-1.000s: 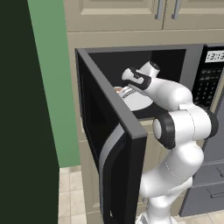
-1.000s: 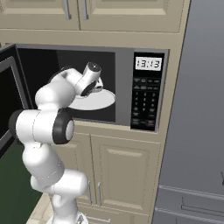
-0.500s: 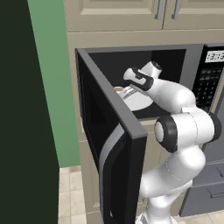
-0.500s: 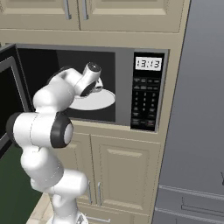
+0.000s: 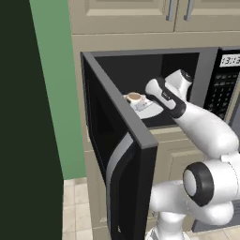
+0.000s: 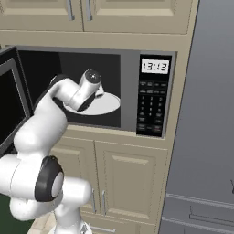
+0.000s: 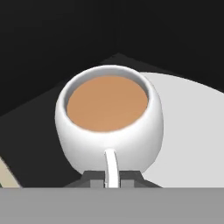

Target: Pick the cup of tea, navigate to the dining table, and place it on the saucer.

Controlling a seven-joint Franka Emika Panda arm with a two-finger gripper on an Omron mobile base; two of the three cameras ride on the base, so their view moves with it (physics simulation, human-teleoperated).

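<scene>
Hand view first: the pincer point(image 7: 111, 183) is clenched on the thin handle of the cup of tea point(image 7: 109, 117), its two dark tips pressed to either side of that white strip. The cup, full of brown tea, sits upright inside the microwave point(image 6: 105, 87), over the pale turntable plate point(image 6: 103, 104); whether it touches the plate or is just clear of it I cannot tell. So, by my judgement, the grasp is made, while drawing the cup out, driving to the dining table and setting it on the saucer are all left to do. Nearest the base, the open microwave door point(image 5: 119, 164) juts out on the left of the arm and would crowd a withdrawal. Farther off are the keypad panel point(image 6: 153, 98) and upper cabinets point(image 6: 91, 16).
</scene>
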